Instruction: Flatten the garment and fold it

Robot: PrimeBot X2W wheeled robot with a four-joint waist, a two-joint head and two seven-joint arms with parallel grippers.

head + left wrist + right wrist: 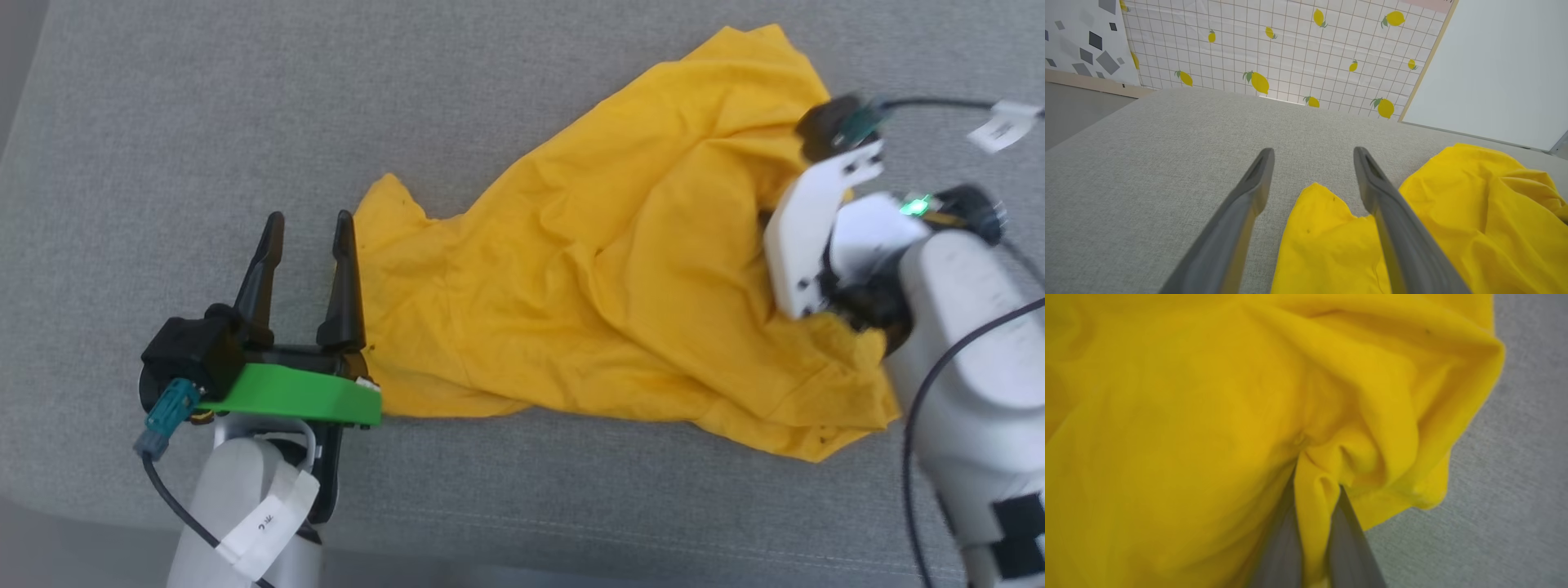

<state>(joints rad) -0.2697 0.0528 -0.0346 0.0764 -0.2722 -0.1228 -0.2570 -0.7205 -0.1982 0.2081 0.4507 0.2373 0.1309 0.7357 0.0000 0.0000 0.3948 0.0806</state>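
Right gripper (1316, 486): my 2 fingers clenched on a pleat of the shirt (620, 269), right side, presumably to pull it flat. Left gripper (310, 219) spread, empty, straddling its left corner. Shirt lies crumpled near the cushion (163, 98) front edge.

Black fingers (261, 269), green bracket (302, 398), pale forearms (971, 343), seemingly tagged cables (939, 104)

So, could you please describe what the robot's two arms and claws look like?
The left claw has two long dark tapering fingers, a black body, a green plate, a teal connector with a black cable, and a white label on its pale forearm. The right claw has a white plate, a green light and black cables.
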